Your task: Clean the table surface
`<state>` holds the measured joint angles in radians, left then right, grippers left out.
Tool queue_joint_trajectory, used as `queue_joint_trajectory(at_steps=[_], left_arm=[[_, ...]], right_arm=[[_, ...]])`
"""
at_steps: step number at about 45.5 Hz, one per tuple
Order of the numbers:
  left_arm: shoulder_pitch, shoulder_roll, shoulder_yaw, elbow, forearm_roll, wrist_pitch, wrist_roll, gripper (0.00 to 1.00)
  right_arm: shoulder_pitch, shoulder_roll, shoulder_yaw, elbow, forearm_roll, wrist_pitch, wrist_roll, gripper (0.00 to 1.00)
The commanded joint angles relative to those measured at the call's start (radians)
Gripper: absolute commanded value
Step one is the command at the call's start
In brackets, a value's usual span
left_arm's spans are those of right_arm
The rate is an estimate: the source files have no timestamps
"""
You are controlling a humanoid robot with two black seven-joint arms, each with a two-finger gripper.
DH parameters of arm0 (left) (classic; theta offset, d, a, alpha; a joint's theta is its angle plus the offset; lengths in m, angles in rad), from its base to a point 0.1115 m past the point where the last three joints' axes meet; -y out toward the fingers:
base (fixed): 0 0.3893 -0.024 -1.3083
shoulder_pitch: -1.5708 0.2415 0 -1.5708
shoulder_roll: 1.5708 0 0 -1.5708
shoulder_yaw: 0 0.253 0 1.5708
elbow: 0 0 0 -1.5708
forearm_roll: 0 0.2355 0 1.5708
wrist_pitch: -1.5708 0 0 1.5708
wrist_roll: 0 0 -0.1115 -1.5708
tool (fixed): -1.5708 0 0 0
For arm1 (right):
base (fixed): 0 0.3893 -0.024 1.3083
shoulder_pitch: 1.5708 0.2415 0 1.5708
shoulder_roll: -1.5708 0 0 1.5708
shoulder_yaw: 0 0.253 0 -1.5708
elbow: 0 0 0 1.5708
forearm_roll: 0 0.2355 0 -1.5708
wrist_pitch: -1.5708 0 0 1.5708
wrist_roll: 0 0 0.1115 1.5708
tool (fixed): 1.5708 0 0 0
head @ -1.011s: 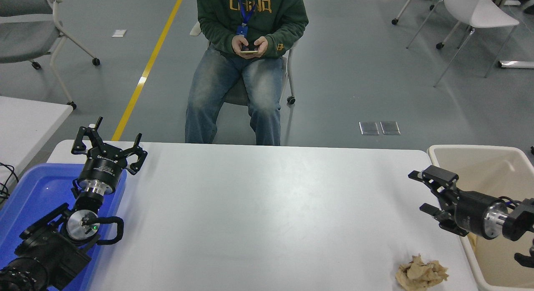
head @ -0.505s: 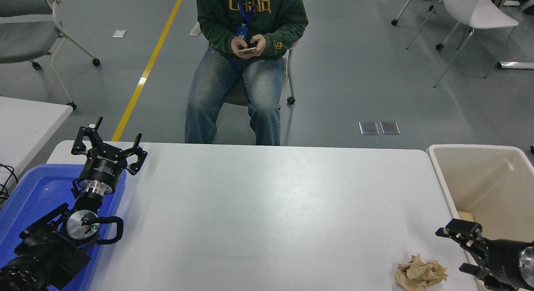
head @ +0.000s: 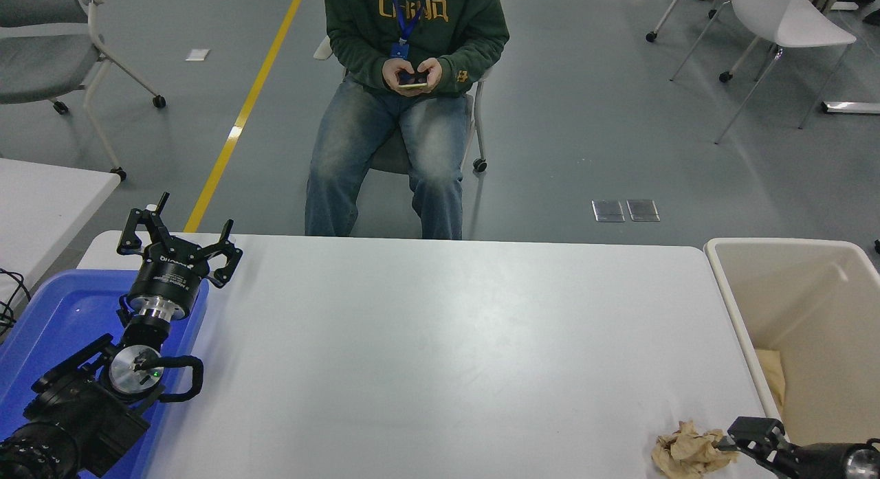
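table surface (head: 440,341) fills the lower middle of the head view, a wide matte white top with rounded far corners, running from the blue tray on the left to the beige bin on the right. most of it is bare white with faint grey smudges. a crumpled tan wad of paper (head: 684,449) lies on it near the front right corner, close to the edge that meets the bin.

the right gripper (head: 746,443) comes in low from the bottom right corner, its black tip just beside the paper wad and seemingly touching its right side; so little of it shows that i cannot tell whether its fingers are spread or closed. the left gripper (head: 177,244) is parked at the lower left above the blue tray (head: 48,314), its fingers spread wide apart and holding nothing.

the beige bin (head: 790,300) stands against the table's right end, with a piece of tan paper lying inside against its near wall.

beyond the table, a person (head: 412,108) in a green sweatshirt and blue jeans sits on a chair at the far side, both hands around a phone (head: 412,80). the floor is grey with a yellow line (head: 240,115) running diagonally on the left. a grey wheeled chair (head: 55,53) stands at the upper left, a white chair (head: 777,25) at the upper right, and part of a smaller white table (head: 48,204) shows at the left edge. two small metal floor plates (head: 625,210) sit behind the table's right half.
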<state>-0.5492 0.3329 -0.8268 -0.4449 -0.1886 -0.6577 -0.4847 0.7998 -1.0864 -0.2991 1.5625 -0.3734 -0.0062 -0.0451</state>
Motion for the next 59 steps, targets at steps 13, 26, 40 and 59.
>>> queue_joint_trajectory(at_steps=[13,26,40,59], left_arm=[[0.000,0.000,0.000,0.000,0.000,0.000,0.000,1.00],[0.000,0.000,0.000,0.000,0.000,0.000,0.000,1.00],[0.000,0.000,0.000,0.000,0.000,0.001,0.000,1.00],[0.000,0.000,0.000,0.000,0.000,0.001,0.000,1.00]], right_arm=[[0.027,0.166,0.003,-0.053,0.110,-0.066,-0.010,1.00],[0.033,0.220,0.003,-0.128,0.108,-0.081,-0.010,0.99],[0.041,0.249,-0.012,-0.160,0.085,-0.078,-0.010,0.58],[0.070,0.197,-0.020,-0.145,0.018,-0.046,-0.007,0.00]])
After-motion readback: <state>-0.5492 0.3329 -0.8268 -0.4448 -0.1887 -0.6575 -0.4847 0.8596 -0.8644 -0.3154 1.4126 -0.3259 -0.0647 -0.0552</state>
